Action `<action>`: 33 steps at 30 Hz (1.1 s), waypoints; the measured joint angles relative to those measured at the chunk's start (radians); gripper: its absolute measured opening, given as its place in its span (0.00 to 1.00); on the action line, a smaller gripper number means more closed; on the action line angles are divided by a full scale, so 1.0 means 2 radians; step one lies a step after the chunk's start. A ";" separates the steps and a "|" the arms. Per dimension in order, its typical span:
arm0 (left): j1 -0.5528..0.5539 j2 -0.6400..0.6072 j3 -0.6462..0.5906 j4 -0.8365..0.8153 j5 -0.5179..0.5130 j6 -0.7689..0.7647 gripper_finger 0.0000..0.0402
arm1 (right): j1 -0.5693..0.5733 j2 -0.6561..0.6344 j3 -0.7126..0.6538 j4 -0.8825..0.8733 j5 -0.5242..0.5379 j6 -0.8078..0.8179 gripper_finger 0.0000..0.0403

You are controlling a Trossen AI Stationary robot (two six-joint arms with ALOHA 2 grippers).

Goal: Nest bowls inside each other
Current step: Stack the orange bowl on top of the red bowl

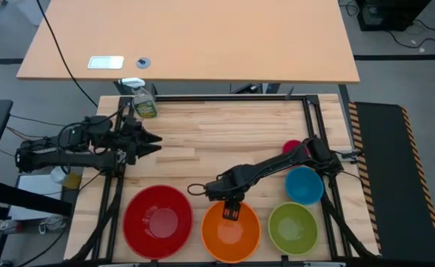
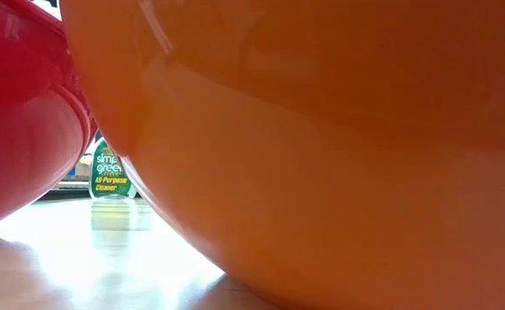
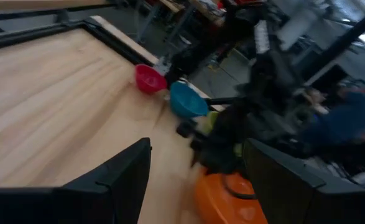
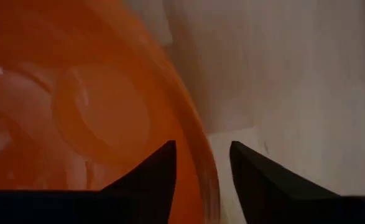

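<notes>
Wood-slat worktop (image 1: pixel 224 133) with a black frame around it, second plain desk beyond, spray bottle (image 1: pixel 144 104) at the far left corner. Bowls all separate, nothing nested yet: red bowl (image 1: pixel 158 221), orange bowl (image 1: pixel 230 231) and green bowl (image 1: pixel 293 228) in a row along the near edge, blue bowl (image 1: pixel 304 185) just behind the green one, pink bowl (image 1: pixel 292 146) farther back, mostly hidden by the right arm.

Right tool (image 1: pixel 231 210) sits at the far rim of the orange bowl. Wrist view shows its fingers (image 4: pixel 151 180) part open and straddling that rim, one inside, one outside, not pinched yet as far as I can see. Left tool (image 1: pixel 152 143) waits part open and empty over the left side of the worktop.

Handling guess: thin glossy plastic, so light, fairly stiff, slippery. The rim is the only place to take hold. Pinch it squarely and lift slowly, since a bowl held by one edge will likely tilt. Not fragile.
</notes>
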 joint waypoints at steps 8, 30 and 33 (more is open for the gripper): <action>0.000 -0.006 0.000 0.045 0.041 0.028 0.65 | -0.011 0.007 -0.001 0.004 -0.041 0.045 0.07; 0.000 -0.037 0.001 0.238 0.042 0.001 0.65 | -0.074 0.000 0.187 0.024 -0.036 0.109 0.07; 0.000 -0.037 0.001 0.242 0.042 -0.005 0.65 | -0.068 0.001 0.187 0.103 0.003 0.130 0.05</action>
